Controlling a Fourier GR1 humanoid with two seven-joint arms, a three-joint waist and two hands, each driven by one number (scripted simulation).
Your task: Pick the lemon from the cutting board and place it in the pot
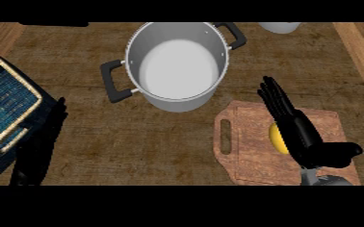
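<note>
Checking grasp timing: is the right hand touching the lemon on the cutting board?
Cannot tell. In the head view the right hand, fingers straight, overlaps the lemon, hiding any contact or gap.

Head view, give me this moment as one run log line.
stage: reaching | right robot hand: open, over lemon on cutting board | left robot hand: resting, lower left | pot: no lemon inside

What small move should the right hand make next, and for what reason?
Probably curl the fingers round the lemon. The right hand is open, fingers straight, right beside it on the cutting board, hiding part of it, and the pot holds nothing yet.
</note>
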